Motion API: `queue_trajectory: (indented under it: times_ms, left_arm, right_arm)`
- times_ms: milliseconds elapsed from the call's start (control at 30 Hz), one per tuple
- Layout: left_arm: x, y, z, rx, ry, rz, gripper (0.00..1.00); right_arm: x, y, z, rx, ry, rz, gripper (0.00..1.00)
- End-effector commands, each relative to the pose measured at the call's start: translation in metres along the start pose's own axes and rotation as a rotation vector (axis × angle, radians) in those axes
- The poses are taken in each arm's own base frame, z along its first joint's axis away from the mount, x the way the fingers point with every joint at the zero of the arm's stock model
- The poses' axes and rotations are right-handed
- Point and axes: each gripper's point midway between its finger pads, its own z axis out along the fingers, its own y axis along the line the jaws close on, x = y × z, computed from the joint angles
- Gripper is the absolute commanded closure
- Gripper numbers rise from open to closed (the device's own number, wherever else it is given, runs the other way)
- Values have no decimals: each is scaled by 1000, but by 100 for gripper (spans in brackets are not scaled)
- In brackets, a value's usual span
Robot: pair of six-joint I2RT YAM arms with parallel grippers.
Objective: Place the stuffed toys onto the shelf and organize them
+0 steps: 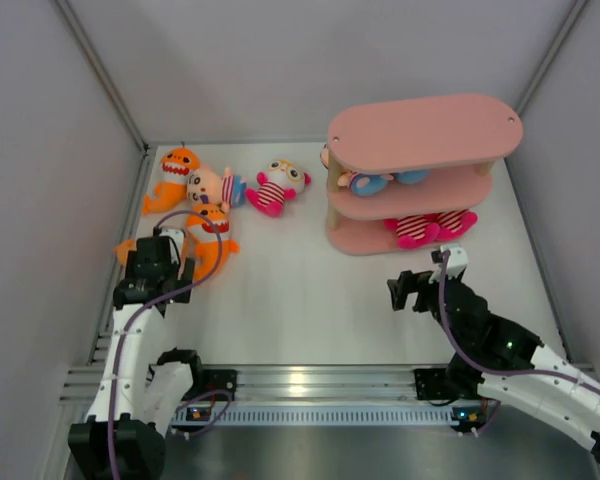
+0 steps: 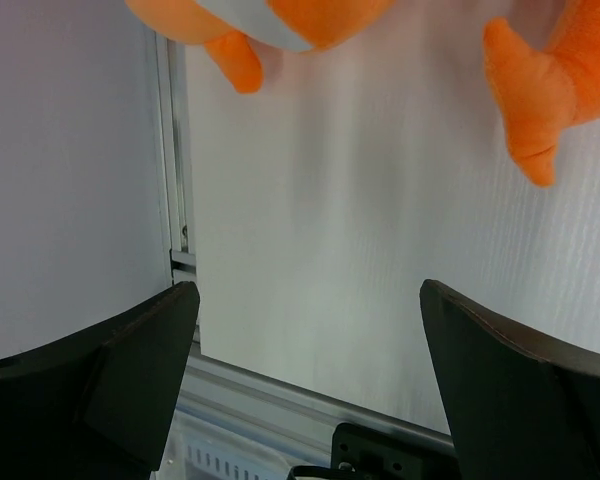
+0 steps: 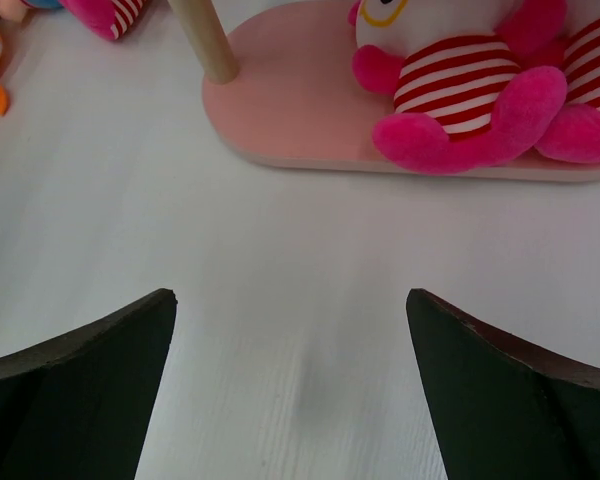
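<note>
The pink three-tier shelf (image 1: pixel 420 130) stands at the back right. Blue-outfit dolls (image 1: pixel 375 182) lie on its middle board and striped dolls (image 1: pixel 430 227) on its bottom board. At the back left lie an orange shark (image 1: pixel 177 172), a beige-headed doll (image 1: pixel 210 187), a striped doll (image 1: pixel 278 187) and a second shark (image 1: pixel 210 228). My left gripper (image 1: pixel 160 262) is open and empty, just in front of that shark (image 2: pixel 280 20). My right gripper (image 1: pixel 415 290) is open and empty, short of the shelf's bottom board (image 3: pixel 300 110) and a striped doll (image 3: pixel 460 80).
Grey walls close in the table on the left, back and right. An aluminium rail (image 1: pixel 300 380) runs along the near edge. A pale wooden post (image 3: pixel 205 40) rises from the shelf's bottom board. An orange plush piece (image 1: pixel 126 248) shows left of the left arm.
</note>
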Motion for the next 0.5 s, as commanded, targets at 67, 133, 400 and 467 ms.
queue_trajectory:
  times_ms: [67, 133, 400, 467]
  left_arm:
    - [-35, 1, -13, 60, -120, 50, 2]
    - [-36, -4, -16, 118, -135, 198, 2]
    - [-78, -52, -12, 446, -64, 221, 12]
    - [-81, -75, -8, 535, -49, 257, 14]
  right_arm:
    - [-29, 7, 0, -14, -61, 5, 1]
    - [-38, 13, 0, -23, -61, 1, 1]
    - [-63, 53, 8, -145, -24, -47, 1]
    - [-60, 60, 13, -156, 4, -60, 1]
